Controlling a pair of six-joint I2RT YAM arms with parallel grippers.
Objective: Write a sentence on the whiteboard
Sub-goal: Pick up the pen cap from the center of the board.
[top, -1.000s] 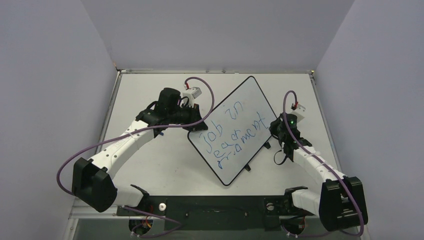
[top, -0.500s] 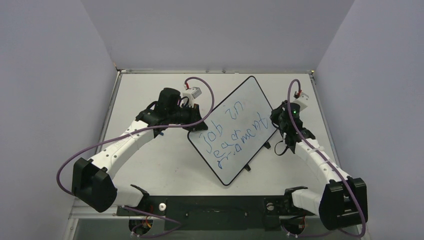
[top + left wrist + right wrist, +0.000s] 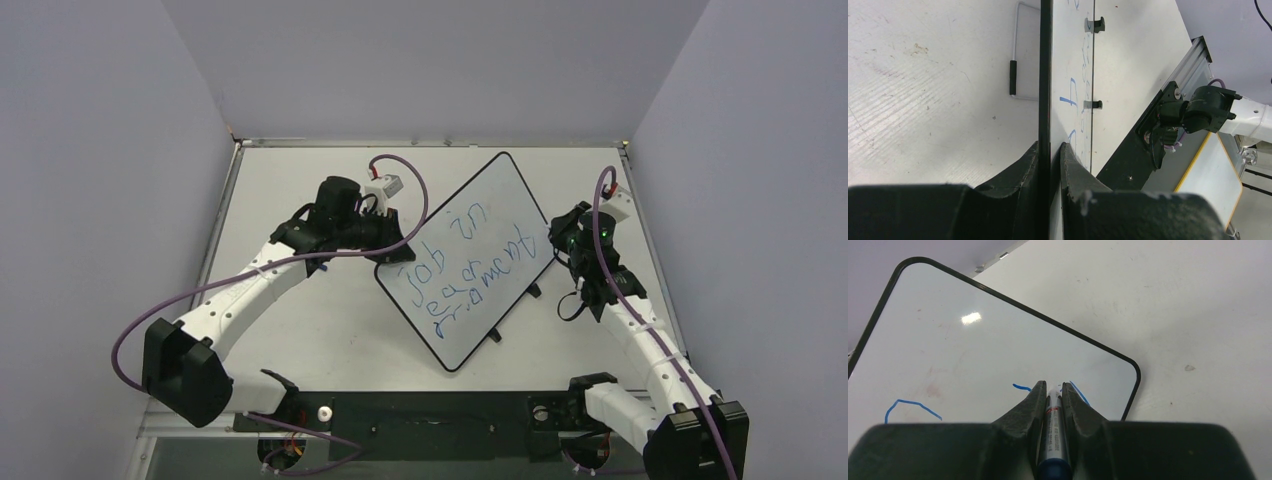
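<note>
Left end effector (image 3: 1049,147): fingers pinched shut on black-bordered edge of whiteboard (image 3: 500,190), which runs edge-on straight ahead of it.
Right end effector (image 3: 1053,386): closed around marker (image 3: 1053,440); tip hidden between fingers, whiteboard's rounded corner just ahead.
Sentence (image 3: 468,268): blue lettering between both end effectors.
Whiteboard is held tilted above surface (image 3: 300,330).

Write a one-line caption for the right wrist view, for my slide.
Right tool aiming a white marker pen with a blue end at the black-bordered white rectangular whiteboard, near blue handwritten lettering.
</note>
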